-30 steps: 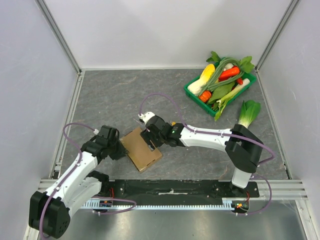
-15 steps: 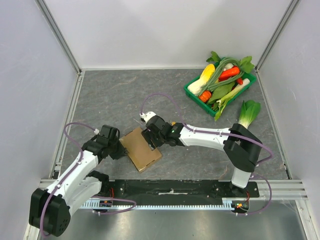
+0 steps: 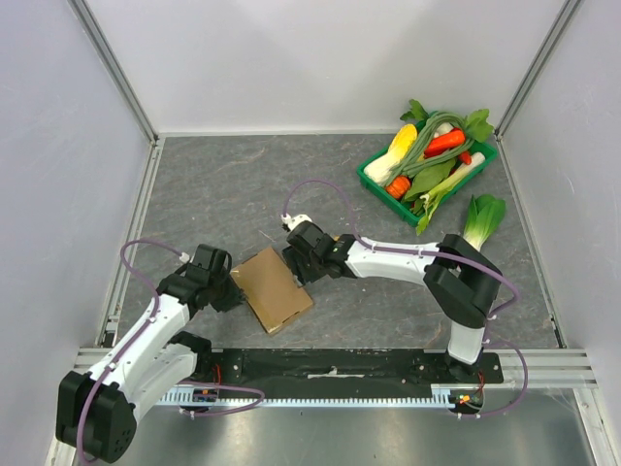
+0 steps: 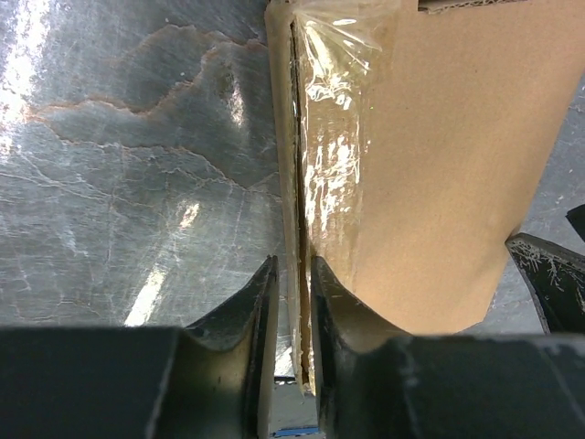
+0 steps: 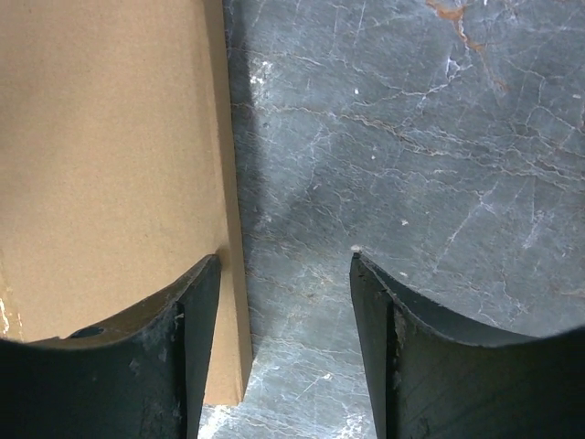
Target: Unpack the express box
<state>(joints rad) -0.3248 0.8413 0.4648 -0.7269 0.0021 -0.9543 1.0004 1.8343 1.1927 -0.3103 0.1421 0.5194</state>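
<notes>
Item: express box [image 3: 275,289], one, small flat rectangular carton of plain brown cardboard, unmarked. From overhead I see it lying flat on the table [image 3: 213,184], toward 7 o'clock from the table's middle. It is skewed, with its long axis running roughly 11 o'clock to 5 o'clock. My left wrist camera shows wrinkled, glossy clear tape along one long edge, beside a narrow dark seam in the side. My right wrist camera shows a smooth top face and a clean, straight edge.

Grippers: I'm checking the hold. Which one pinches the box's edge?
The left gripper: its jaws pinch the taped edge of the express box; the right gripper stands open.
</notes>
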